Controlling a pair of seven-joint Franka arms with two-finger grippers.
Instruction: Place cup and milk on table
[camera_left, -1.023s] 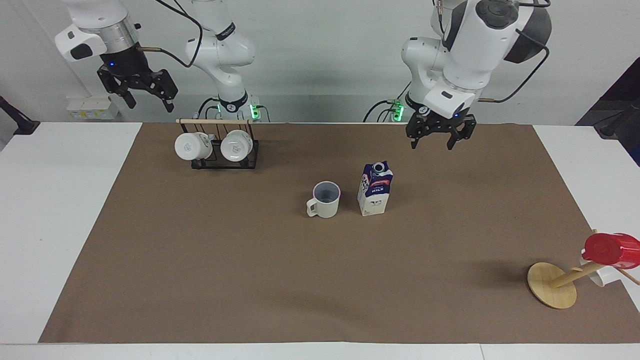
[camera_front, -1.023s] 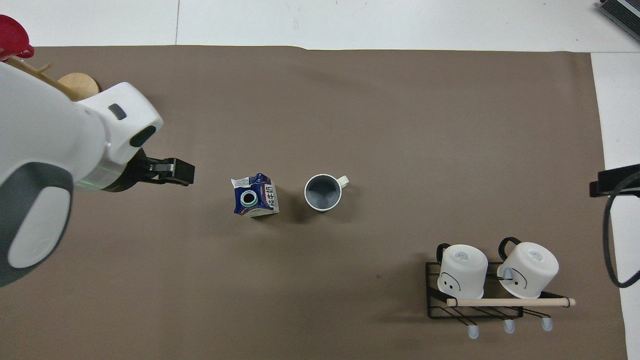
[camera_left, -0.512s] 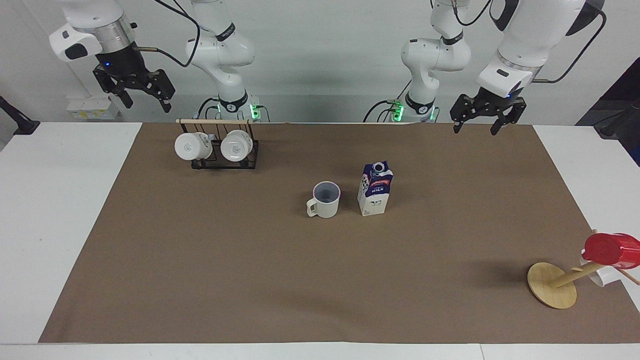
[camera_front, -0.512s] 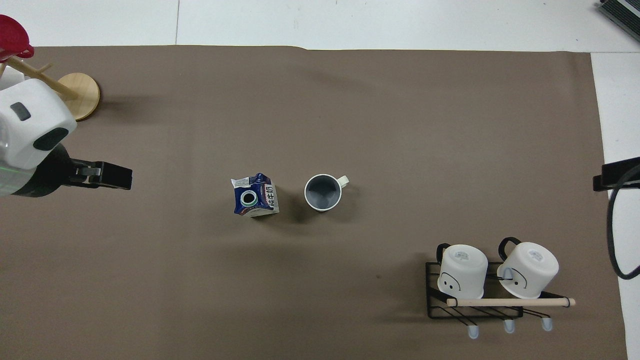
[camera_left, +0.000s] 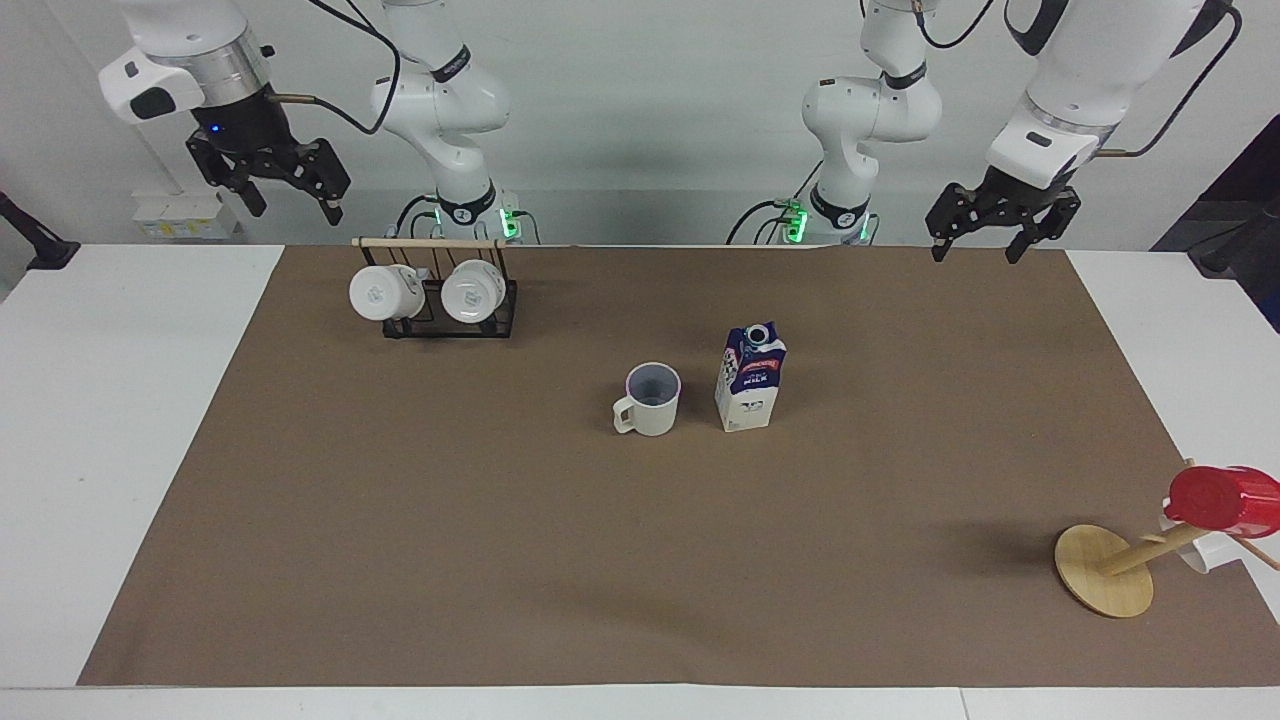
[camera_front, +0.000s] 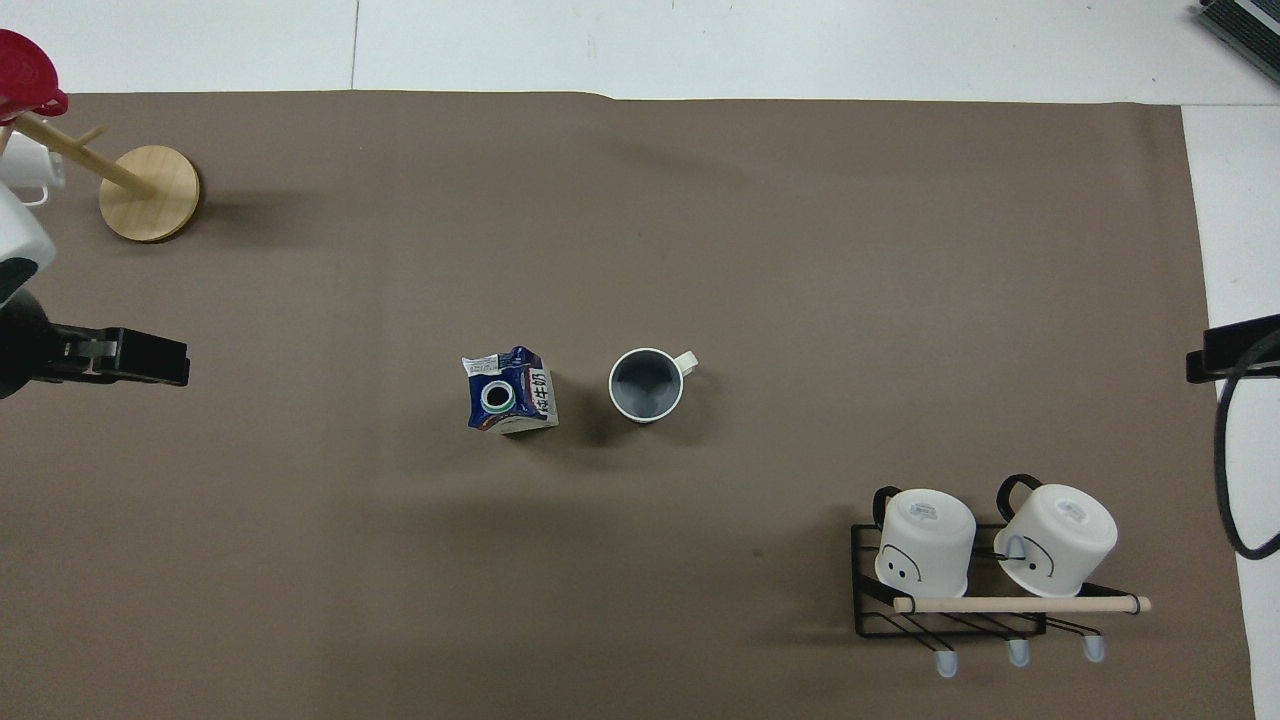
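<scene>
Looks basically done to me: the cup (camera_left: 652, 399) and the milk (camera_left: 750, 378) both stand upright on the brown mat (camera_left: 400, 520) mid-table (camera_left: 120, 400), just beside each other but not touching; the milk sits toward the left arm's end.

Left gripper (camera_left: 996, 222) hangs up in the air over the mat's edge by its own base, fingers apart, holding nothing; right gripper (camera_left: 279, 183) waits raised near the mug rack (camera_left: 436, 296), also spread and empty.

Risk is small I'd say; a low sweep by either arm could tip the tall, narrow carton.

Nothing crowds the pair; the rack's two white mugs (camera_left: 473, 291) and the red cup (camera_left: 1222, 500) on its wooden stand (camera_left: 1103, 572) are well apart.
</scene>
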